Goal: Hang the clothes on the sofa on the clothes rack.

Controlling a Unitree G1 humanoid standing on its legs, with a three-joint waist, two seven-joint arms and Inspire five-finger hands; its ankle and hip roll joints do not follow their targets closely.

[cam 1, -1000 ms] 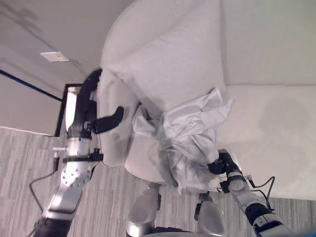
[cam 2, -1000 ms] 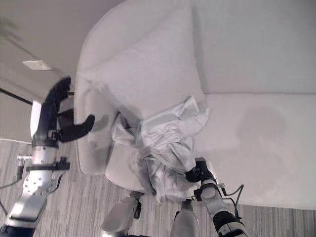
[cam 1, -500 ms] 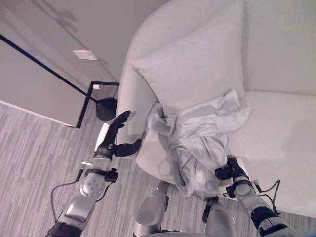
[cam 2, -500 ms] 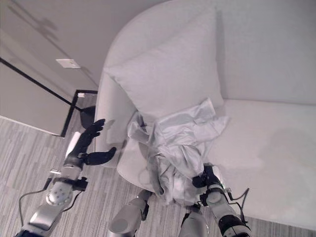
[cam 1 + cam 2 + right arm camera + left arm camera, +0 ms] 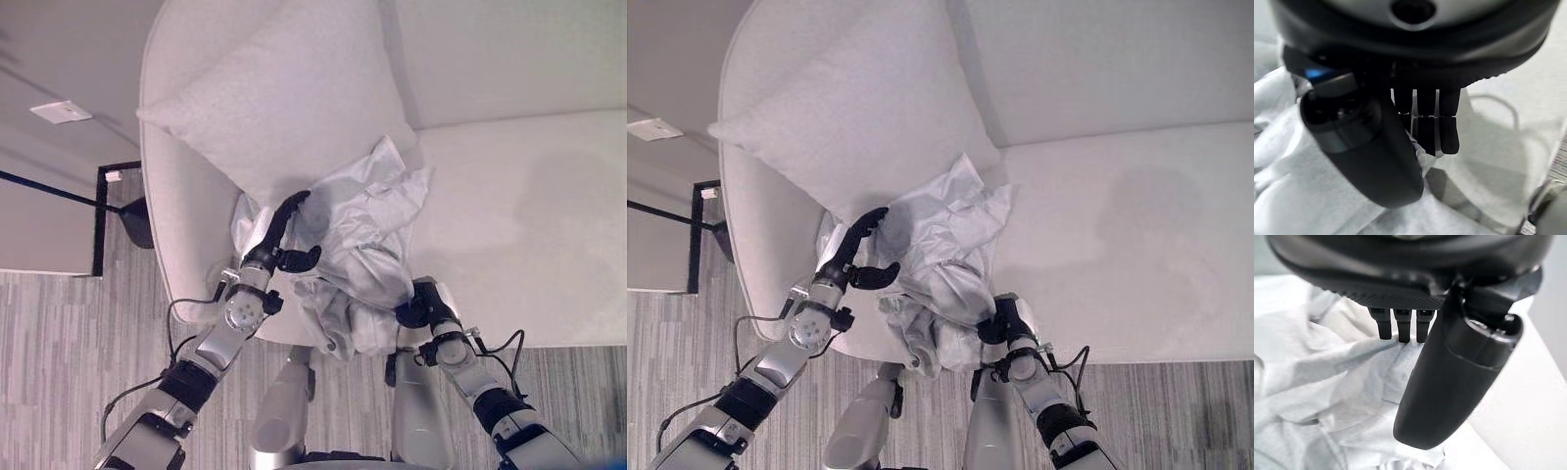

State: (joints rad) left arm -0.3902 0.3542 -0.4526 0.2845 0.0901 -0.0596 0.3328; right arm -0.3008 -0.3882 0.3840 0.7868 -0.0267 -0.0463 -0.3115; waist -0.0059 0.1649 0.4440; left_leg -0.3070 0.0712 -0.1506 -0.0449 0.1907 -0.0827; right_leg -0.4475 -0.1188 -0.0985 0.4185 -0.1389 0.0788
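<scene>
Just 1 garment (image 5: 358, 250) on sofa (image 5: 529, 206), w/ 1 pillow (image 5: 284, 98).

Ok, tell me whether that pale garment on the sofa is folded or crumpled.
Crumpled: the pale grey garment lies bunched in loose creases on the white sofa seat's front edge.

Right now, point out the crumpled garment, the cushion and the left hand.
Garment (image 5: 377, 211), left eye view, on its upper folds by the cushion.
Cushion (image 5: 284, 98), left eye view, middle of its face.
Left hand (image 5: 277, 238), left eye view, on the palm over the garment.
</scene>
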